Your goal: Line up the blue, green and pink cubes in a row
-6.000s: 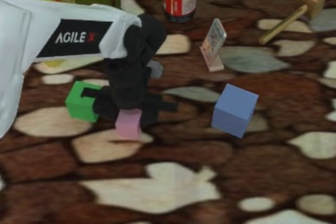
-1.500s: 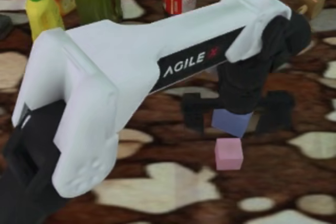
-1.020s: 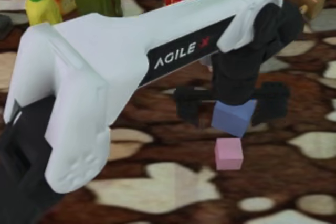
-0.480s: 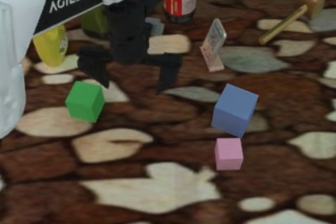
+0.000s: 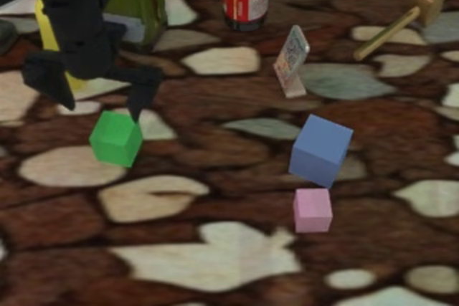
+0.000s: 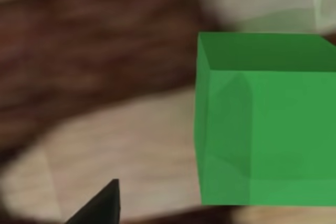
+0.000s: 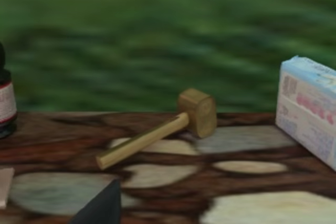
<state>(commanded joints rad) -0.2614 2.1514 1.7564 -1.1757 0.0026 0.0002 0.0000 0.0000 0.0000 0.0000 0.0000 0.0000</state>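
Fingers spread wide, the left gripper (image 5: 92, 87) hovers above the matte bright-green cube (image 5: 115, 138) at table left, well apart from the periwinkle-blue cube (image 5: 320, 150) and pale-pink cube (image 5: 313, 210); seemingly rigid and light, it suits a flat-sided pinch.

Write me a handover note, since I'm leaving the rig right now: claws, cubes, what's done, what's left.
Left claw: open, empty, hovering just behind the green cube at the table's left. Right arm: out of the top view, parked; its camera faces the wooden mallet.
Blue cube sits right of centre, with the pink cube just in front of it, close beside.
Done: pink and blue are next to each other.
Left: the green cube stands far off to the left; grasp it and set it in line with the other two.
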